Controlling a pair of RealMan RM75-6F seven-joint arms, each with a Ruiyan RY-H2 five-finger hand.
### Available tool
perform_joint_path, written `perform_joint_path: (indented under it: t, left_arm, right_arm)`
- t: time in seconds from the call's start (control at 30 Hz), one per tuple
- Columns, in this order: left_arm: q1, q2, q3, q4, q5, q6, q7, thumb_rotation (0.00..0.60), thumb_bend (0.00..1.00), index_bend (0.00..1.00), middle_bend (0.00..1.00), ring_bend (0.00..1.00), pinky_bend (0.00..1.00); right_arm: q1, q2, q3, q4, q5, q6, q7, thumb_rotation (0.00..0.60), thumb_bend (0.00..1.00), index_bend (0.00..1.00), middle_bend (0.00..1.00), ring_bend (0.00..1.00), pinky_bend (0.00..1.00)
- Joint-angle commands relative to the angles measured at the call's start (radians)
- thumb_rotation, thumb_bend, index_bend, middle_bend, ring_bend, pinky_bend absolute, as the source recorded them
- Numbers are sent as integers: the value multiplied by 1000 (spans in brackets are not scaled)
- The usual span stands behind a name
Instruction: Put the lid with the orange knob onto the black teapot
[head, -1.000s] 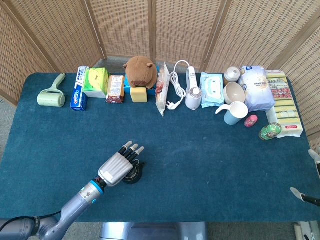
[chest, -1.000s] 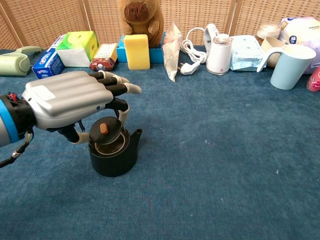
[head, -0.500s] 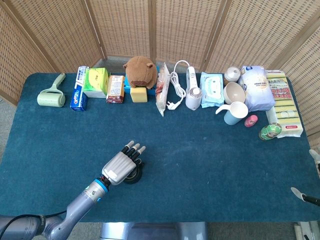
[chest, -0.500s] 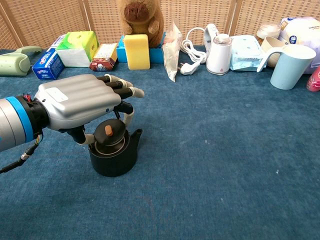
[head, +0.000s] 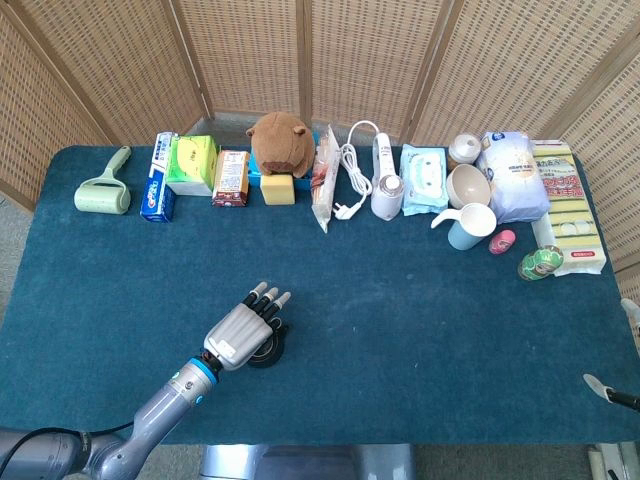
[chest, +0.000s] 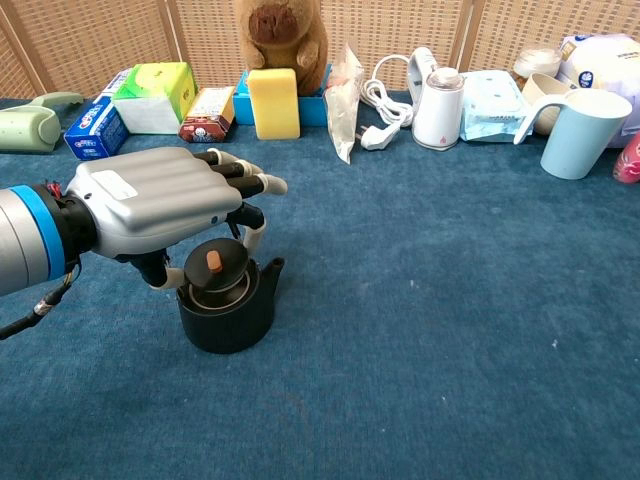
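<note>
While its fingers (chest: 245, 180) are stretching forward, slightly spread, the left hand (chest: 150, 205) is hovering palm-down over the black teapot (chest: 228, 310); the thumb (chest: 252, 228) is curling down beside the lid (chest: 213, 268), holding it together with the index finger. Just below the palm, the lid with its orange knob (chest: 213, 261) is being held tilted just above the teapot's mouth, the spout (chest: 272, 266) pointing to the hand's right. From the head view the hand (head: 240, 333) is covering most of the teapot (head: 268, 350), which is standing near the table's (head: 420, 330) close edge. To the hand's right, open blue cloth is running wide. Far ahead of the fingertips, a row of things is lining the back edge: a lint roller (head: 103, 190), boxes (head: 190, 165), a plush toy (head: 280, 140), a blue cup (head: 470, 226). Only a small part of the right hand (head: 610, 390) is showing at the frame's edge, its fingers unreadable.
</note>
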Motion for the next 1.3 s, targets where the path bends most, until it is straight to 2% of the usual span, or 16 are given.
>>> perform_joint_path:
  t: [0.03, 0.33, 0.83, 1.03, 1.3]
  left_arm:
    - [-14, 3, 3, -23, -38, 15, 41, 600, 259, 325, 0, 0, 53]
    - [-41, -6, 10, -56, -116, 58, 101, 600, 247, 197, 0, 0, 53]
    - [-68, 31, -2, -114, -114, 100, 60, 600, 247, 184, 0, 0, 53]
    - [-83, 59, 16, -136, -138, 109, 93, 600, 248, 164, 0, 0, 53]
    - [-97, 48, 25, -132, -169, 117, 96, 600, 246, 157, 0, 0, 53]
  right_arm:
    - [0, 1, 0, 0, 0, 0, 1, 600, 68, 85, 0, 0, 0]
    - [-1, 3, 0, 0, -1, 2, 8, 600, 68, 84, 0, 0, 0]
    - [0, 6, -2, -1, -1, -2, 12, 600, 68, 84, 0, 0, 0]
    - [-1, 8, -2, -2, 0, -1, 16, 600, 69, 85, 0, 0, 0]
    - [-1, 7, -2, -4, 1, -2, 12, 600, 69, 85, 0, 0, 0]
